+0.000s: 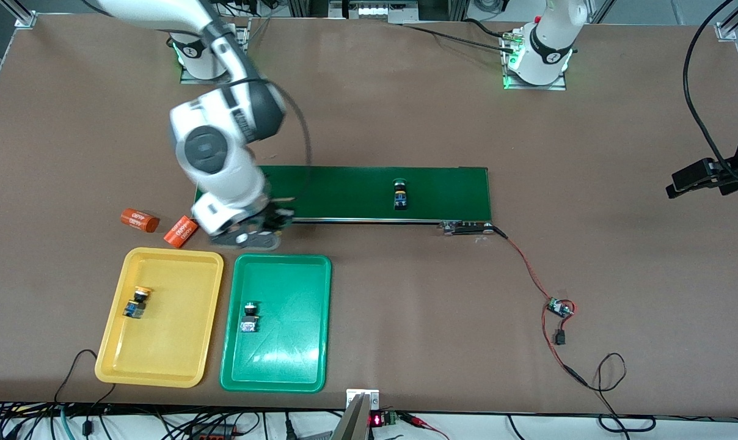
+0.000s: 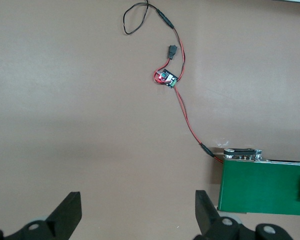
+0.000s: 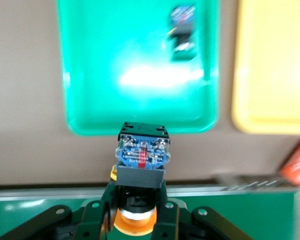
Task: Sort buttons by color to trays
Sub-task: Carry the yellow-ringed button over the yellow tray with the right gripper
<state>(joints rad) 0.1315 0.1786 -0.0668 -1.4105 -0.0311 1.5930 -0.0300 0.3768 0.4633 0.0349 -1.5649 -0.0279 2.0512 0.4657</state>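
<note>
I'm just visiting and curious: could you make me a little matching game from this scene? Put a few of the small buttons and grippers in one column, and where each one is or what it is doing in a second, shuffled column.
Things:
1. yellow-capped button lying flat
2. green-capped button with nothing else near it
3. right gripper
4. left gripper

States:
A. open over bare table, waiting
B. on the conveyor belt
C. in the yellow tray
D. shut on a held button with an orange cap

Pairs: 1-C, 2-B, 3-D, 4-A
</note>
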